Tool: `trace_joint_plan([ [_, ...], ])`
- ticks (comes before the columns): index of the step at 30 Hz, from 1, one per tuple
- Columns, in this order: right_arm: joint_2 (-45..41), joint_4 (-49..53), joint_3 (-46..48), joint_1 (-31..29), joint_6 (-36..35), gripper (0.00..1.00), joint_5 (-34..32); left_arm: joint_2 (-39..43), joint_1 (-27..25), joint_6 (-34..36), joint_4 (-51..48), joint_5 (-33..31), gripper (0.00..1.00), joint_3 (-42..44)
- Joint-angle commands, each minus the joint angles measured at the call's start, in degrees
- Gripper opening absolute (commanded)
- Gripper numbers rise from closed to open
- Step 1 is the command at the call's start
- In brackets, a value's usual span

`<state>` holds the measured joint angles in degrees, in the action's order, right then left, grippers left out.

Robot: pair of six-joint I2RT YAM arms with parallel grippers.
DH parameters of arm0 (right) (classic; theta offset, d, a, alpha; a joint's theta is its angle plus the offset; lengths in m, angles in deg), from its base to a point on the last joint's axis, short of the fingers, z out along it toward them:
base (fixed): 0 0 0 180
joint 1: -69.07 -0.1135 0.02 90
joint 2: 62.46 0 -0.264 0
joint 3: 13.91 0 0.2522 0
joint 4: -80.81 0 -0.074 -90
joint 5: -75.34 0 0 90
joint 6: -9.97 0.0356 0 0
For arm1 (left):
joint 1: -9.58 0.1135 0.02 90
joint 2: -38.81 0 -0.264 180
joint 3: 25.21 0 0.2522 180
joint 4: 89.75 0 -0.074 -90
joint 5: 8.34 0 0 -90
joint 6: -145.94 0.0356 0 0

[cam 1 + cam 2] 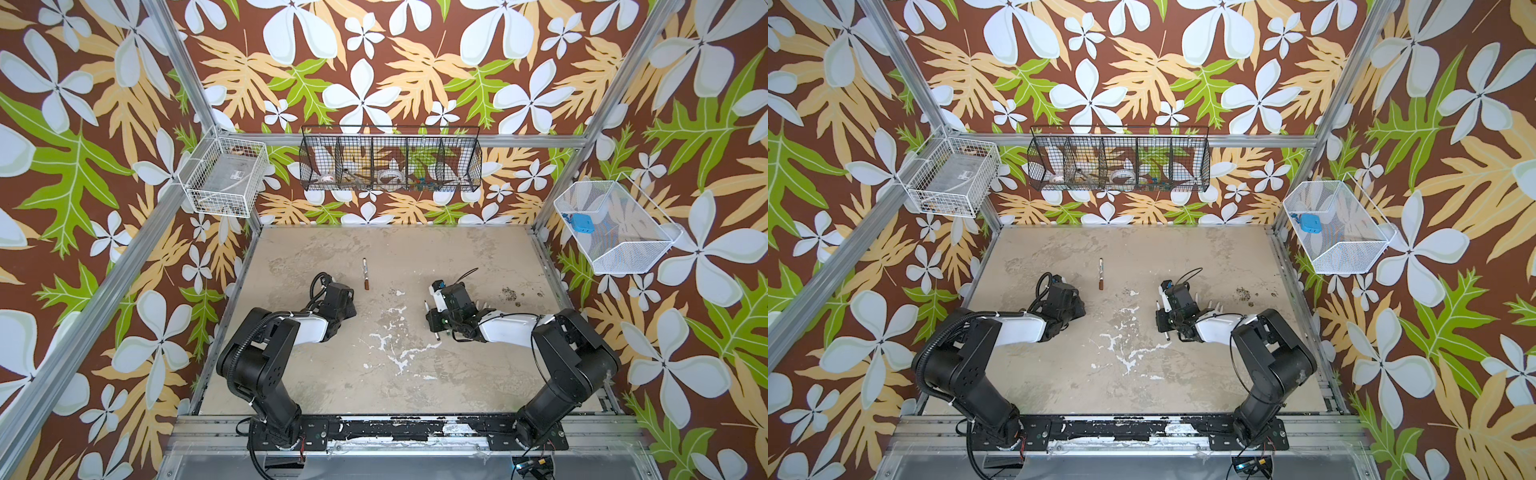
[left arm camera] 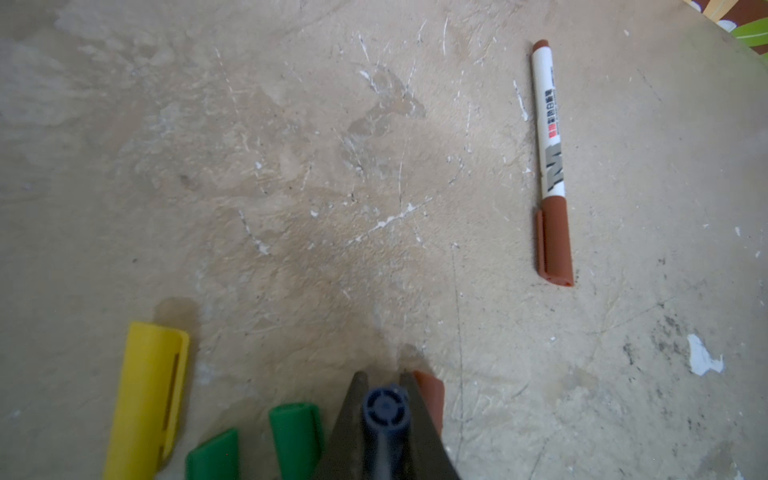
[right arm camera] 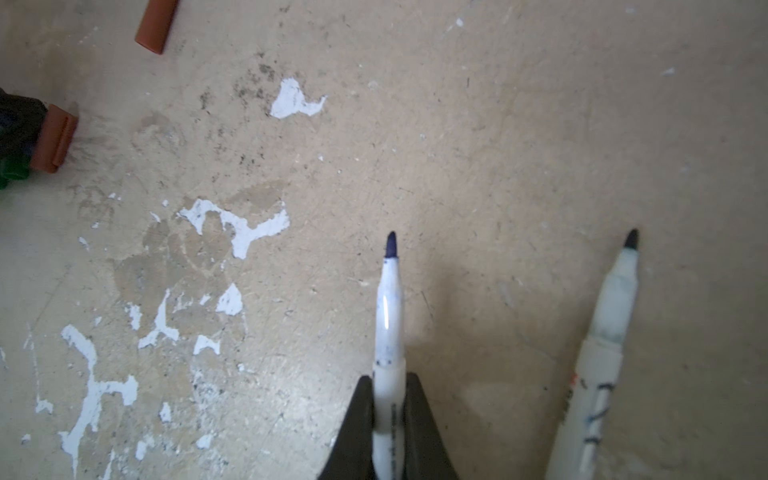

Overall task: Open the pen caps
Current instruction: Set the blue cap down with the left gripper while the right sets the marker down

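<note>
In the left wrist view my left gripper (image 2: 382, 376) is shut on a dark blue pen cap (image 2: 385, 409), held end-on. Around it on the table lie a yellow cap (image 2: 145, 395), two green caps (image 2: 296, 436) (image 2: 214, 457) and a brown cap (image 2: 430, 399) touching one finger. A white marker (image 2: 549, 137) still wearing its brown cap (image 2: 555, 245) lies farther off, seen in both top views (image 1: 365, 274) (image 1: 1101, 274). My right gripper (image 3: 389, 378) is shut on an uncapped blue-tipped marker barrel (image 3: 388, 316). Another uncapped marker (image 3: 602, 353) lies beside it.
The worn beige table (image 1: 415, 374) has flaking white patches. A black wire basket (image 1: 390, 162) hangs on the back wall, a white one (image 1: 224, 178) at the left and a white mesh one (image 1: 615, 228) at the right. Uncapped markers (image 1: 484, 307) lie under the right arm.
</note>
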<state>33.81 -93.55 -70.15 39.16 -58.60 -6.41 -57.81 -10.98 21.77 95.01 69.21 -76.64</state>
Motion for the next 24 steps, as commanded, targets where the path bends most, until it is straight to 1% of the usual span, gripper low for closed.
trace_joint_plan([
  [1,0.45,1.61,-0.5,0.01,0.45,0.16,-1.26,-0.82,0.32,0.25,-1.55,-0.77,0.02,-0.71],
  [4,0.16,1.55,-0.42,0.02,0.45,0.21,-1.42,-1.35,0.42,0.16,-1.91,-0.9,0.05,-1.0],
  [5,0.03,1.53,-0.35,0.01,0.37,0.22,-1.44,-1.41,0.35,0.08,-1.95,-0.79,0.08,-1.09],
  [9,-1.65,0.63,0.27,-0.02,-0.18,0.25,-0.63,-1.56,0.52,0.1,-2.32,-0.81,0.14,-1.5],
  [14,-6.51,-2.15,2.58,0.03,-1.03,0.26,0.45,-0.66,0.52,0.39,-1.17,-0.81,0.18,-0.88],
  [18,-10.99,-4.37,4.75,0.03,-1.46,0.26,0.8,0.81,0.51,0.9,-0.38,-0.73,0.25,-0.23],
  [22,-15.72,-6.51,7.25,0.03,-1.58,0.26,0.78,4.33,0.39,1.54,2.29,-0.17,0.33,2.0],
  [24,-17.79,-7.28,8.37,0.02,-1.61,0.26,0.63,6.84,0.17,2.5,4.3,0.17,0.35,3.66],
])
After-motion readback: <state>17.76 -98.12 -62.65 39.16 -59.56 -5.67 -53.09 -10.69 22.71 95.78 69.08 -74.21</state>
